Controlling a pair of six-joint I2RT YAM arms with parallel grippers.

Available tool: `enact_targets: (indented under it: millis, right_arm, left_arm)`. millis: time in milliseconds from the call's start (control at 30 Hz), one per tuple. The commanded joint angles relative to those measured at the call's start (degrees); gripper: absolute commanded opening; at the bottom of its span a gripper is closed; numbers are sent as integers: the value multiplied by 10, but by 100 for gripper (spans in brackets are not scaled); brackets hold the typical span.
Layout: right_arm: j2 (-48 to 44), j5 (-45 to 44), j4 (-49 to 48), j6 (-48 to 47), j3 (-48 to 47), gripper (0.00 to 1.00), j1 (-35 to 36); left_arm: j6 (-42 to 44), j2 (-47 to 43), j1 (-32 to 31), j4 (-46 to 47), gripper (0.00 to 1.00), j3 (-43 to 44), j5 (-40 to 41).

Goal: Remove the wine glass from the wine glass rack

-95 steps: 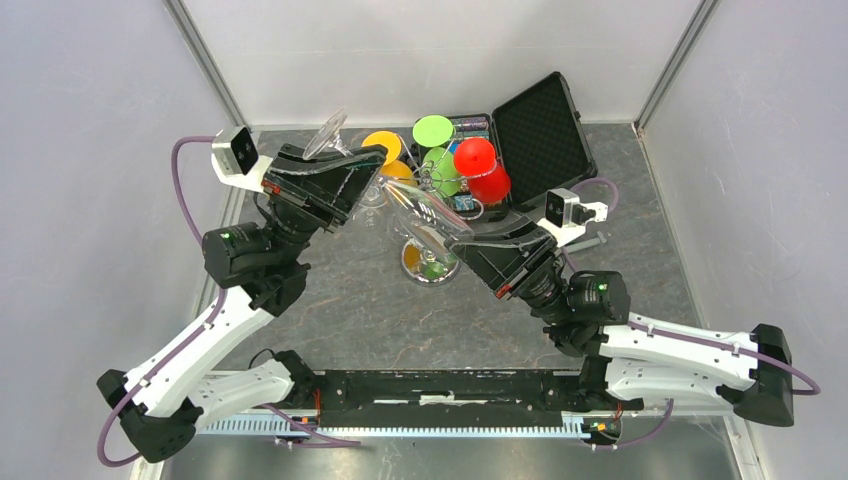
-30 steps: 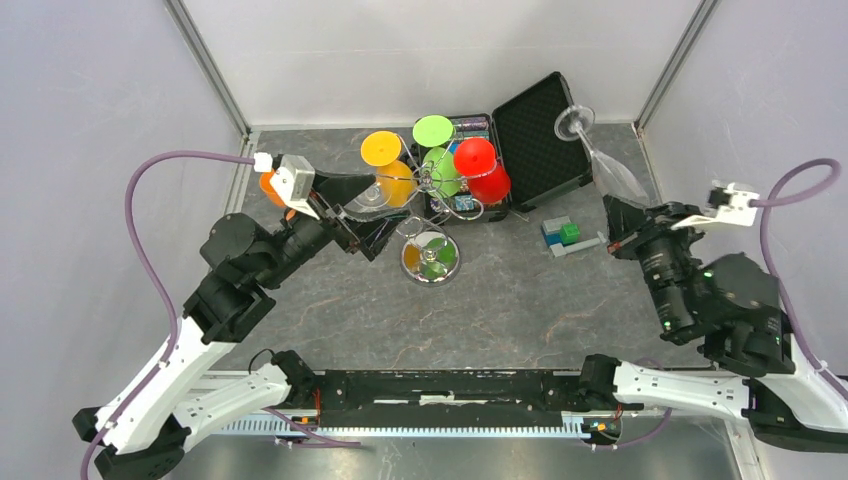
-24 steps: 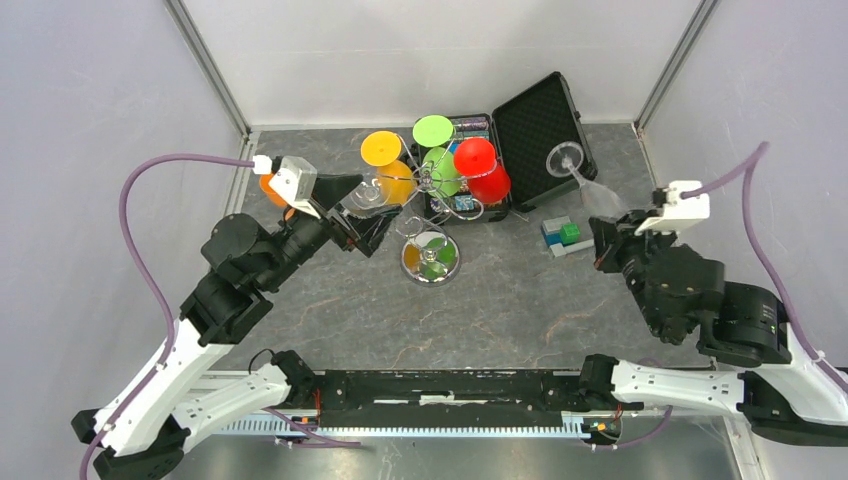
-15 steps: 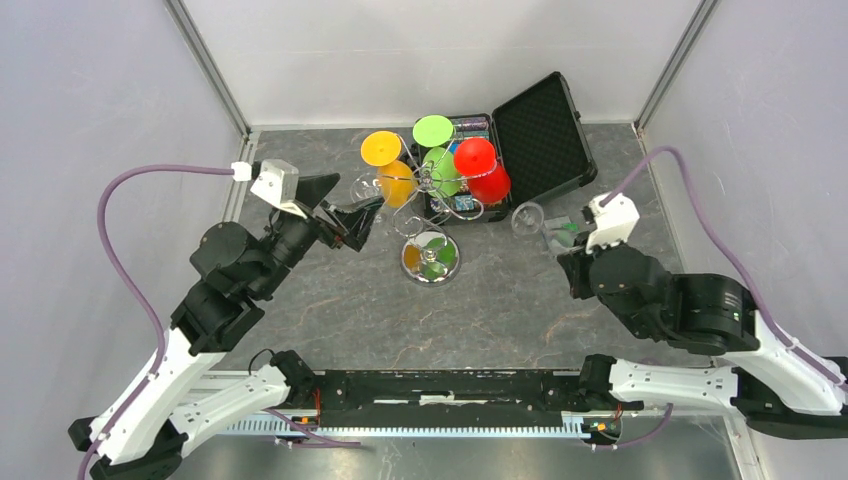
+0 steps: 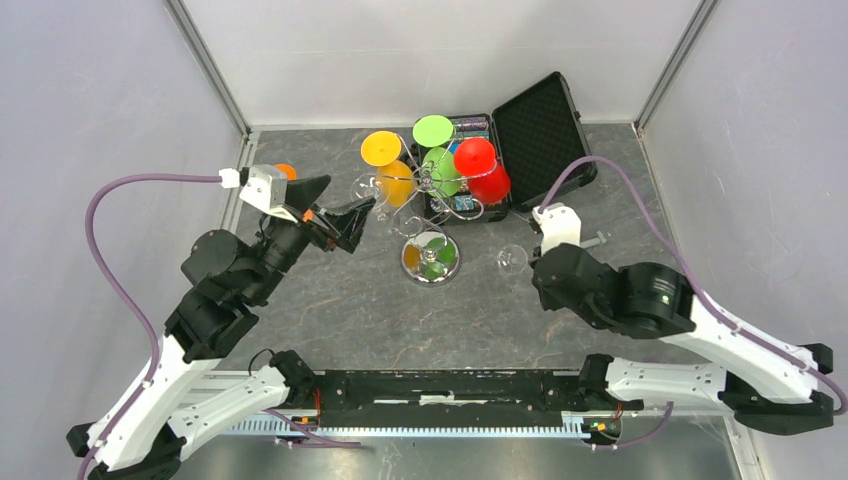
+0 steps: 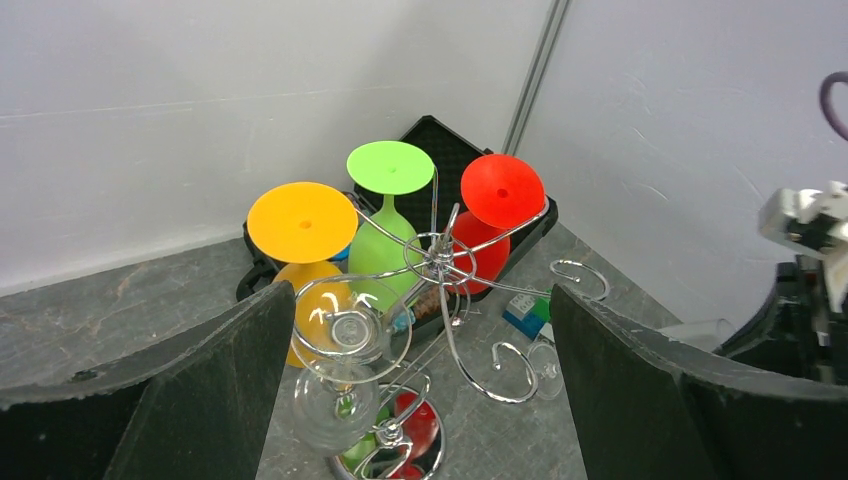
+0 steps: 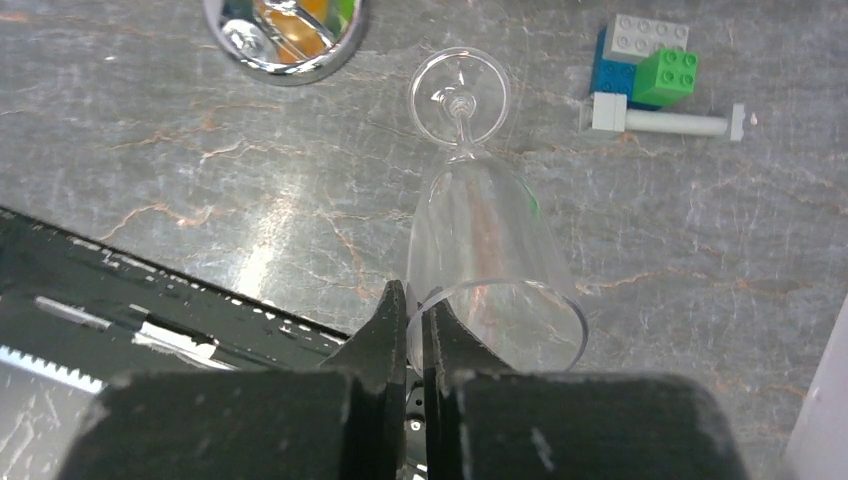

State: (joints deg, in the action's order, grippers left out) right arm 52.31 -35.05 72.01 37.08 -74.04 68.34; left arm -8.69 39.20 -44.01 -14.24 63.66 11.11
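right tool: pinched tight on rim of clear wine glass, foot downward, off the wine glass rack, over the bench middle. left tool: spread wide, empty, facing rack by far edge.

Open table lies near and left of the wine glass rack. Its far side is crowded by the hanging orange glass, green glass and red glass, with the open black case just behind. Toy bricks sit on the right.
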Motion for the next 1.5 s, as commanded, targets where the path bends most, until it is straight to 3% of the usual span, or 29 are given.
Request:
enact_targets:
  millis: [0,133,333,467,733,933,1300,1467]
  right_arm:
    - [20,59,-49,-41,15,0,-81]
    - [33,180,-112,-124,29,0,-227]
    - [116,334,-74,-221,-8,0,-368]
    - [149,364,-59,-228,-4,0,-387]
    - [183,262,-1,-239,-46,0,-422]
    - [172,262,-1,-242,-23,3,-447]
    - [207,204,-7,-241,-86,28,-455]
    - [214,202,-17,-241,-97,34,-459]
  left_arm:
    - [8,-4,-2,13,100,-8,12]
    - [9,-6,-2,11,100,-8,14]
    - [3,-12,-2,2,100,-4,14]
    - [3,-22,-2,-4,100,-5,16]
    - [10,-30,-2,-12,100,-6,25]
    - [18,-29,-2,-25,100,-4,36]
    - [34,-45,-2,-61,100,10,59]
    - [35,-49,-2,-63,100,12,62]
